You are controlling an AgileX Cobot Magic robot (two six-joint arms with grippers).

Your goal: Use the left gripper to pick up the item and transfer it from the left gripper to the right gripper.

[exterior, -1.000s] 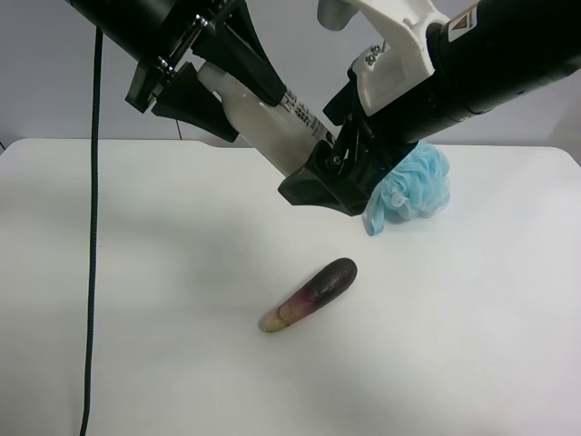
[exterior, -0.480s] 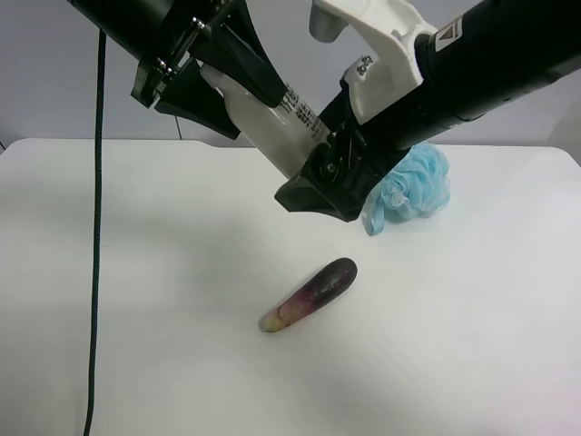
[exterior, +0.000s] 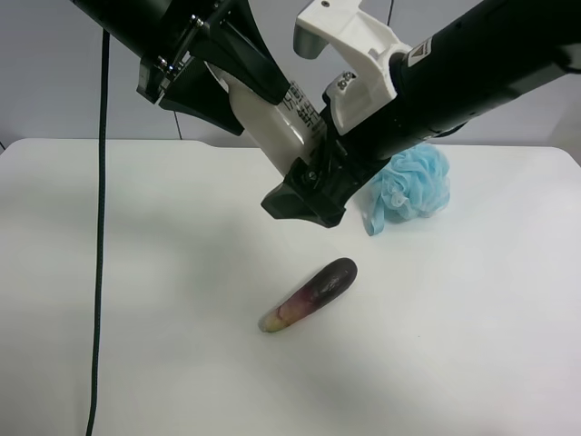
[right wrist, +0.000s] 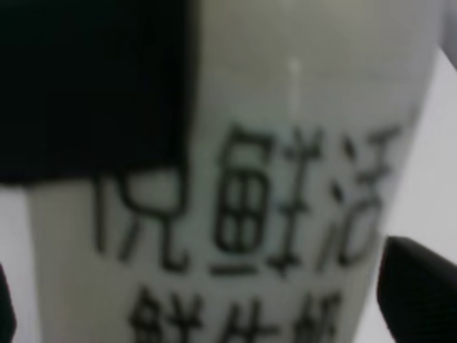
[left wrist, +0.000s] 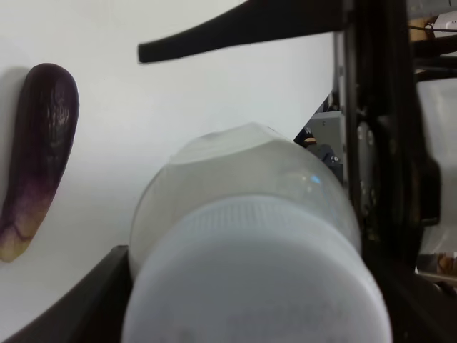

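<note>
**Bottle held aloft between two grippers, over white table**

Left gripper [exterior: 261,109]: all-black, on the arm entering from the exterior high view's upper left, angled down toward the table centre. Fingers clenched on the item [exterior: 280,129], a white plastic bottle, at its cap end. The left wrist view shows the ribbed white cap [left wrist: 257,286] close to the lens.

Right gripper [exterior: 304,195]: on the arm with white housing [exterior: 349,45], reaching in from the upper right and sloping downward. Its fingers sit either side of the bottle's lower end. They are open and not yet gripping it. The right wrist view is filled by the label [right wrist: 250,207] with blurred black characters.

Item position: tilted, raised well above the table, spanning the two grippers.

Surface: white table [exterior: 136,272]. A purple eggplant [exterior: 309,295] lies near centre, below the grippers. A blue bath pouf [exterior: 413,186] sits farther back, partly behind the right arm. A black cable [exterior: 98,227] hangs at the left. Pale grey wall [exterior: 36,91] behind.
</note>
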